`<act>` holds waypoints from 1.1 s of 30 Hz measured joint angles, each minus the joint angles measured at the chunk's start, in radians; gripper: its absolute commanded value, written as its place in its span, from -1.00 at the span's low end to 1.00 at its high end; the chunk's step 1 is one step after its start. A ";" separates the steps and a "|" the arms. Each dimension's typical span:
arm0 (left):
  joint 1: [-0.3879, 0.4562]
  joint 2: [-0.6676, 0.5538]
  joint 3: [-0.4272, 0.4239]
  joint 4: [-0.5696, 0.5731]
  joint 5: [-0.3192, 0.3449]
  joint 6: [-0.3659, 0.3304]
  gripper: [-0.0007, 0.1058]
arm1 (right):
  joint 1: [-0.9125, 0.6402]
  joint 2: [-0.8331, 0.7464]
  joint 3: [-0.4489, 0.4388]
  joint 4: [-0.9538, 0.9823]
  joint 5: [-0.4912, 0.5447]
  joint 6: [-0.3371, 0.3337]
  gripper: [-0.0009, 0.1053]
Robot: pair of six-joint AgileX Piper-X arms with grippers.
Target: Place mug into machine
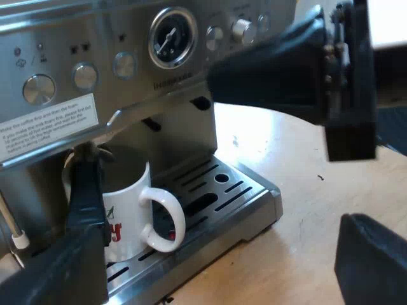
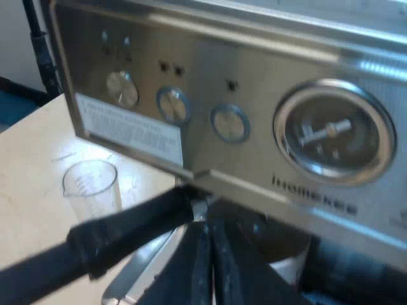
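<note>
Mug (image 1: 127, 197) in the machine (image 1: 127, 25), on its tray (image 1: 245, 190).
Right gripper (image 2: 210, 267) is closed in front of the machine; left gripper (image 1: 280, 165) spread wide above the desk (image 1: 299, 216).

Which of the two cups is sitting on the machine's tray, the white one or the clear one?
The white mug; the clear measuring glass stands on the table beside the machine.
</note>
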 measured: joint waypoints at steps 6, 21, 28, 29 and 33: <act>0.000 0.015 0.000 -0.041 0.019 0.000 0.61 | -0.018 0.079 -0.056 -0.027 -0.030 -0.004 -0.98; 0.000 0.015 -0.005 -0.044 0.033 -0.010 0.61 | -0.022 0.176 -0.100 -0.124 -0.017 -0.004 -0.98; 0.000 0.015 -0.005 -0.045 0.033 -0.010 0.61 | -0.049 0.177 -0.100 -0.135 -0.013 0.002 -0.98; 0.000 0.015 -0.005 -0.045 0.033 -0.010 0.61 | -0.056 0.177 -0.100 -0.135 -0.013 0.002 -0.98; 0.000 0.015 -0.005 -0.045 0.033 -0.010 0.61 | -0.067 0.183 -0.101 -0.137 -0.020 0.015 -0.98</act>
